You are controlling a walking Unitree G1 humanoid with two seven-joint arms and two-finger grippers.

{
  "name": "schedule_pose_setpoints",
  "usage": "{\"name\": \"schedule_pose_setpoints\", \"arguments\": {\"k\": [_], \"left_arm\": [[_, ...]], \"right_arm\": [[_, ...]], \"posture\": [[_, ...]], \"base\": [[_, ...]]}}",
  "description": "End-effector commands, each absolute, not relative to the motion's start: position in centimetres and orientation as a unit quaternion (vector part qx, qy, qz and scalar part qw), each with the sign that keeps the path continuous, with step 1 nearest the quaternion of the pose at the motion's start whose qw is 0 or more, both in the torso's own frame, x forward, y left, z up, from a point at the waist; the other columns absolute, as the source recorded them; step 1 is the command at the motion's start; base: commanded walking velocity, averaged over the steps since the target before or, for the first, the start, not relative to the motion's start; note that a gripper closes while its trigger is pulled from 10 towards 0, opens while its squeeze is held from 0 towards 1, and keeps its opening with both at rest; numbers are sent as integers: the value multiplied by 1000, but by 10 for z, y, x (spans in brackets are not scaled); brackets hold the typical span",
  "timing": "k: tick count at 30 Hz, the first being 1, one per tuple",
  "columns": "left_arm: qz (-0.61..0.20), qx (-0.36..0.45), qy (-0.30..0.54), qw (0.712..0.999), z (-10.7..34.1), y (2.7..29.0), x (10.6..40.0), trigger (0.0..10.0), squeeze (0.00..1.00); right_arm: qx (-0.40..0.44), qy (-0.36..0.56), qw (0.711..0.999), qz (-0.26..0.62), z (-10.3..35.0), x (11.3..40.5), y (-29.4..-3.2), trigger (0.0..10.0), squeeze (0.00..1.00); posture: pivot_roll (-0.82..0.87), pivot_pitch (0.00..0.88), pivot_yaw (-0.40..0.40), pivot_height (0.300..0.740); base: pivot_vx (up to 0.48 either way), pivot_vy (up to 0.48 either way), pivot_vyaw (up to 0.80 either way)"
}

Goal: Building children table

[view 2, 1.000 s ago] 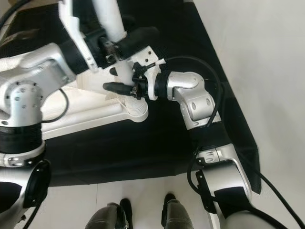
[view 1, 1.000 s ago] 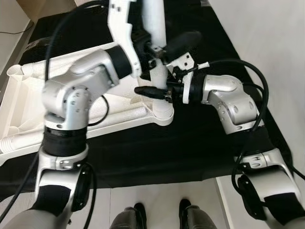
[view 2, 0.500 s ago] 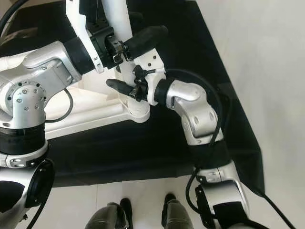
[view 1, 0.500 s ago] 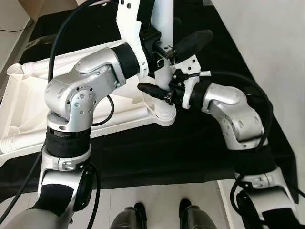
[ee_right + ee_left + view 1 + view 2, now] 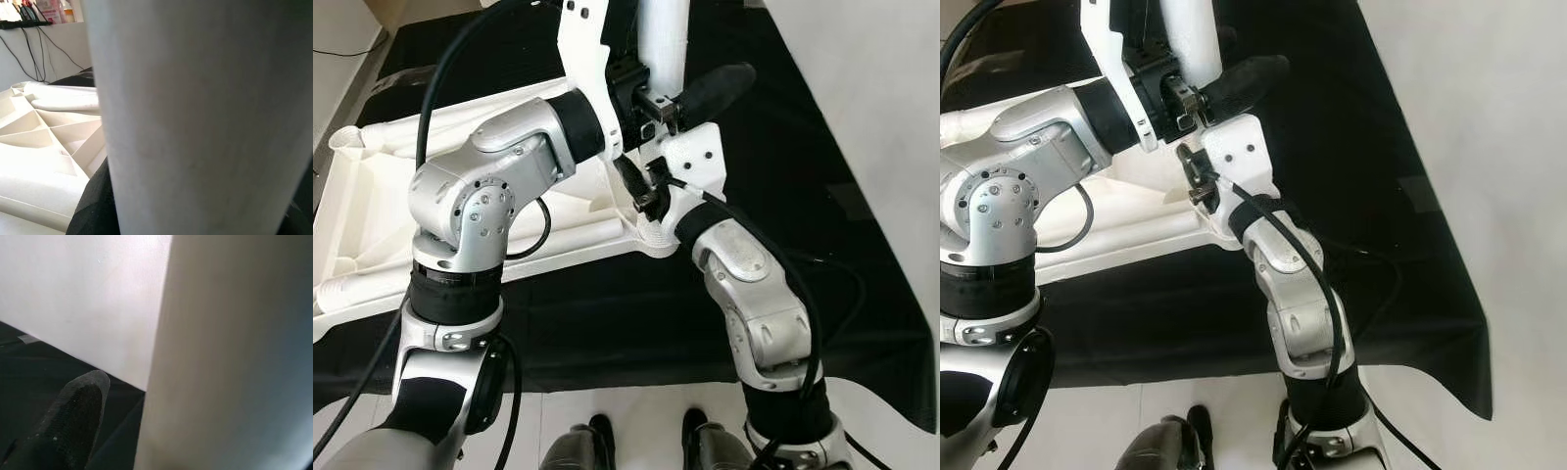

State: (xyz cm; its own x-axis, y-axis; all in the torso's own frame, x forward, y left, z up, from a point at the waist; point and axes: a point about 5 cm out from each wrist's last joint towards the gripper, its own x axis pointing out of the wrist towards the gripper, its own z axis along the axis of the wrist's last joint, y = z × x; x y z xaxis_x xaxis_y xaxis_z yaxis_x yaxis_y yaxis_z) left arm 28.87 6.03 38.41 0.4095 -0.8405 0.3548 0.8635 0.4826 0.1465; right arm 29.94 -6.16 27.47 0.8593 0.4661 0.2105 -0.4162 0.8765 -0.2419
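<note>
A white plastic children's table top (image 5: 372, 211) lies upside down on a black cloth (image 5: 607, 313), its ribbed underside facing up, and a tall white cylindrical table leg (image 5: 663, 59) stands upright in the socket at its near right corner. The left pincer (image 5: 651, 98) reaches across from the silver left arm and is open around this leg well above the socket, one long black finger (image 5: 710, 86) showing on the leg's right side with a gap between it and the leg. In the left wrist view the same leg (image 5: 230, 357) stands right beside that black finger (image 5: 73, 421), with the pale floor and the dark cloth beyond. The right pincer (image 5: 641, 186) is lower down, just beside the foot of the leg where it meets the corner socket, below the left pincer; its white wrist mount (image 5: 695, 166) sits against the leg, and one short stretch of black finger is visible there, but whether its fingers are apart or together cannot be told. In the right wrist view the leg (image 5: 205, 117) rises very close to the camera, and past it lie the table top's white triangular ribs (image 5: 49, 137) and another loose white leg (image 5: 63, 100) resting along the far edge.
</note>
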Motion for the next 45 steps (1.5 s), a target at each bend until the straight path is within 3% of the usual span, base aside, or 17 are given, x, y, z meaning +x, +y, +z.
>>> {"name": "schedule_pose_setpoints", "arguments": {"k": [1, 2, 3, 17, 18, 23, 24, 28, 32, 33, 34, 36, 38, 39, 40, 43, 45], "left_arm": [[-524, -26, -193, 829, 385, 56, 284, 10000, 0], [-525, -25, -193, 828, 385, 56, 284, 8235, 0], [-526, -24, -193, 828, 385, 56, 284, 0, 0], [-534, -7, -192, 823, 385, 55, 283, 0, 0], [-531, 1, -193, 825, 385, 55, 283, 0, 0], [-528, 13, -194, 827, 385, 55, 283, 0, 0], [-528, 13, -194, 827, 385, 55, 283, 0, 0], [-529, 13, -193, 826, 385, 54, 282, 0, 0], [-530, 13, -194, 825, 385, 53, 282, 0, 0], [-531, 12, -194, 825, 385, 53, 281, 0, 0], [-531, 12, -194, 825, 385, 53, 281, 0, 0], [-533, 9, -195, 823, 385, 53, 280, 0, 0], [-533, 9, -195, 823, 385, 53, 280, 0, 0], [-532, 8, -196, 824, 385, 52, 280, 0, 0], [-532, 8, -196, 824, 385, 52, 280, 0, 0], [-531, 4, -198, 824, 386, 51, 279, 0, 0], [-531, 4, -198, 824, 386, 51, 279, 0, 0]], "right_arm": [[-89, -37, 965, 243, 241, 305, -57, 0, 0], [-87, -37, 964, 247, 241, 306, -55, 0, 0], [-86, -37, 964, 248, 242, 306, -55, 0, 0], [-82, -38, 970, 224, 246, 302, -54, 0, 0], [-82, -41, 969, 230, 248, 302, -54, 10000, 0], [-53, -69, 951, 297, 261, 301, -47, 10000, 0], [-51, -76, 939, 331, 264, 300, -44, 10000, 1000], [-46, -112, 896, 428, 281, 302, -45, 10000, 1000], [-63, -118, 871, 473, 284, 306, -50, 10000, 1000], [-86, -120, 841, 520, 286, 309, -55, 10000, 35], [-86, -120, 841, 520, 286, 309, -55, 10000, 35], [-130, -115, 783, 598, 290, 321, -62, 10000, 0], [-130, -115, 783, 598, 290, 321, -62, 10000, 0], [-146, -108, 756, 629, 291, 326, -62, 10000, 0], [-146, -108, 756, 629, 291, 326, -62, 10000, 0], [-168, -87, 711, 677, 292, 334, -58, 10000, 0], [-168, -87, 711, 677, 292, 334, -58, 10000, 0]], "posture": [[-3, 293, 129, 740], [-3, 292, 130, 740], [-3, 292, 130, 740], [-6, 294, 129, 740], [-5, 293, 128, 740], [-6, 293, 127, 740], [-5, 296, 125, 740], [-3, 298, 121, 740], [0, 298, 121, 740], [2, 300, 121, 740], [2, 300, 121, 740], [6, 303, 122, 740], [6, 303, 122, 740], [13, 306, 120, 740], [13, 306, 120, 740], [29, 312, 112, 740], [29, 312, 112, 740]], "base": [[0, 0, 0], [0, 0, 0], [0, 0, 0], [0, 0, 0], [0, 0, 0], [0, 0, 0], [0, 0, 0], [0, 0, 0], [0, 0, 0], [0, 0, 0], [0, 0, 0], [0, 0, 0], [0, 0, 0], [0, 0, 0], [0, 0, 0], [0, 0, 0], [0, 0, 0]]}}
